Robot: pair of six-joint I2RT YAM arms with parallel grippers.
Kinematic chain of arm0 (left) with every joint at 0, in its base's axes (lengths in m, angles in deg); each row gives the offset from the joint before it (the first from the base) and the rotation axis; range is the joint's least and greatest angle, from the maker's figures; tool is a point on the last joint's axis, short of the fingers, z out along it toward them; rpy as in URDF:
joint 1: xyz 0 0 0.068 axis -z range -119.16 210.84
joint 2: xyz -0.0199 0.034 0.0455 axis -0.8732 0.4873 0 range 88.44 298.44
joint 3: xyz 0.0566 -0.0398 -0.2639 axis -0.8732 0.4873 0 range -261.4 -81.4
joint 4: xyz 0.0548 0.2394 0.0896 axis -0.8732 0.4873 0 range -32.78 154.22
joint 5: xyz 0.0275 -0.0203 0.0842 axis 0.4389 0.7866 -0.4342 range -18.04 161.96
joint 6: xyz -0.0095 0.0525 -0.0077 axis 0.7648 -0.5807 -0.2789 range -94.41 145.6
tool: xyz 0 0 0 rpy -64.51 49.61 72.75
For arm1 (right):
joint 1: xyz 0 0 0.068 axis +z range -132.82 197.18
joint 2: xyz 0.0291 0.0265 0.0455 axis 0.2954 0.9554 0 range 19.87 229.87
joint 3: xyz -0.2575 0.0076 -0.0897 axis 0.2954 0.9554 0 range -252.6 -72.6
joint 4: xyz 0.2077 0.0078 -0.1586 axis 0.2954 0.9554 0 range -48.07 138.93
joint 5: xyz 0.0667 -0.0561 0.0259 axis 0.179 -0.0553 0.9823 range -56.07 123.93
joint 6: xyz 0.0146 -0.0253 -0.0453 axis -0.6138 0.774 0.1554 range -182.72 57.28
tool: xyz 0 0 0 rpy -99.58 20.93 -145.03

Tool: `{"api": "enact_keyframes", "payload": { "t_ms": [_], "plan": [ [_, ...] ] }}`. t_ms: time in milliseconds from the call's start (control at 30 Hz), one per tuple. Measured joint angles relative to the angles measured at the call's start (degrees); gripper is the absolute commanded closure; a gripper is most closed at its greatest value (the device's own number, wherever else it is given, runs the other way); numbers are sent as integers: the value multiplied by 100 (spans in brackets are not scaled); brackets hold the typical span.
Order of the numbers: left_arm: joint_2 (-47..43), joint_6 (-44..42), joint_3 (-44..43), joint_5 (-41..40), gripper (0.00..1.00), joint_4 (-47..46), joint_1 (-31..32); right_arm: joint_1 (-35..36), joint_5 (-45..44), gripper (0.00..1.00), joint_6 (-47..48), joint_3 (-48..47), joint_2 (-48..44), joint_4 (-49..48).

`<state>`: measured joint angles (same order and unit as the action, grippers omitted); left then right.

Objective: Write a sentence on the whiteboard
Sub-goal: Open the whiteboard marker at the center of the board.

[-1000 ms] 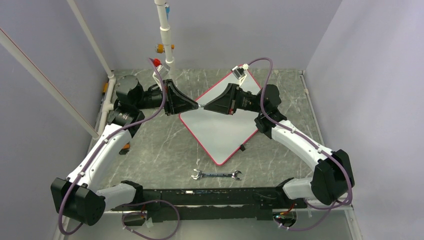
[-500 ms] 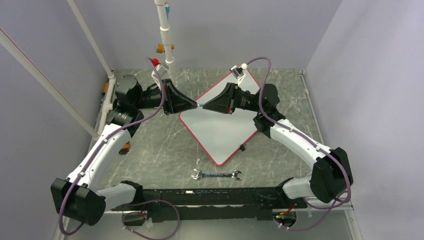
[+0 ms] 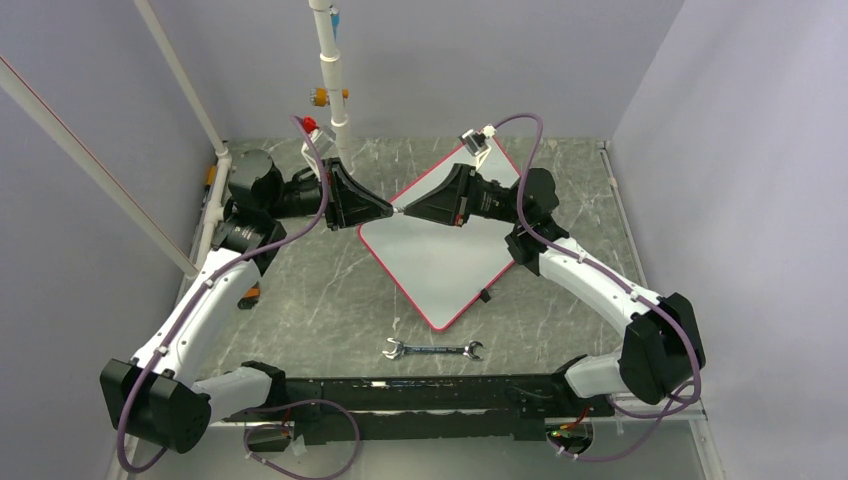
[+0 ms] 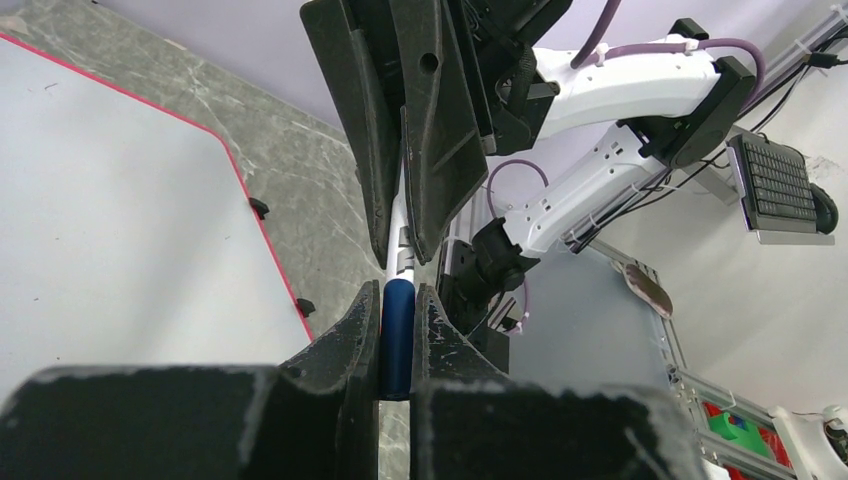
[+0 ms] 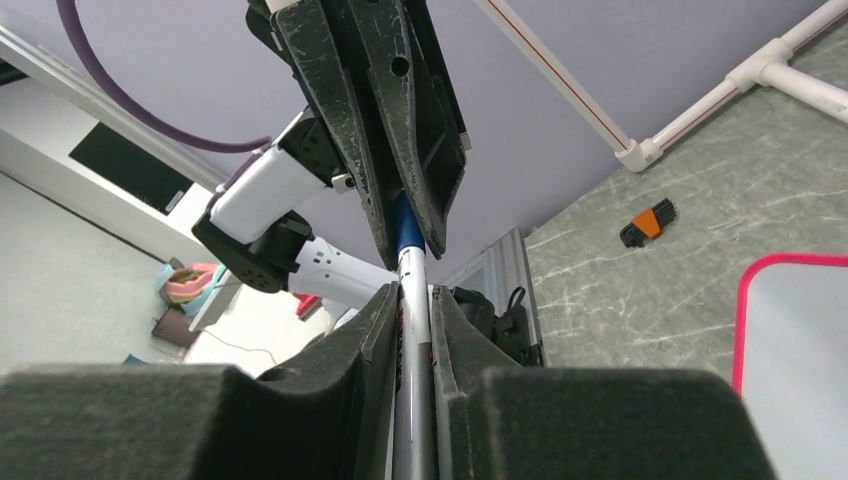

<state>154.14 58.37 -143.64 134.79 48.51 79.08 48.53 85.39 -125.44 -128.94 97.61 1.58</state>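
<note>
Blue cap (image 4: 397,338) sits pinched in the left jaws; the right jaws clamp the marker's pale barrel (image 5: 411,300), both above the blank whiteboard (image 3: 440,265) on the table (image 3: 320,290). Pulled off-axis, the cap could jam, or the barrel slip free and drop.

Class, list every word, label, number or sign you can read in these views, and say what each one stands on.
No text here can be read.
whiteboard: blank, no writing shows.
marker: small print on its white barrel, too blurred to read.
wrench: any stamp is too small to tell.
</note>
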Motion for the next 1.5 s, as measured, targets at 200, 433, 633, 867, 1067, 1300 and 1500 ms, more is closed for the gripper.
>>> {"api": "enact_keyframes", "payload": {
  "t_ms": [200, 433, 633, 867, 1067, 1300, 1500],
  "plan": [
    [-31, -22, 0, 9, 100, 28, -11, 35, -17, 100, 39, -48, 7, 4],
    [-68, -72, -2, 2, 86, 125, -42, 70, -15, 100, 181, -116, 28, 105],
    [-46, -223, -24, -149, 64, 391, 42, 256, -144, 100, 420, -197, 26, 396],
    [-63, -518, -122, -306, 62, 859, 87, 391, -452, 100, 1060, -380, -210, 1386],
    [-105, -643, -140, -404, 52, 1054, 125, 437, -636, 100, 1392, -415, -378, 1851],
    [-201, -682, -140, -422, 46, 1071, 131, 413, -664, 100, 1526, -424, -511, 2070],
    [-450, -769, -140, -431, 55, 1069, 136, 328, -640, 100, 1600, -444, -573, 2214]
  ]
}}
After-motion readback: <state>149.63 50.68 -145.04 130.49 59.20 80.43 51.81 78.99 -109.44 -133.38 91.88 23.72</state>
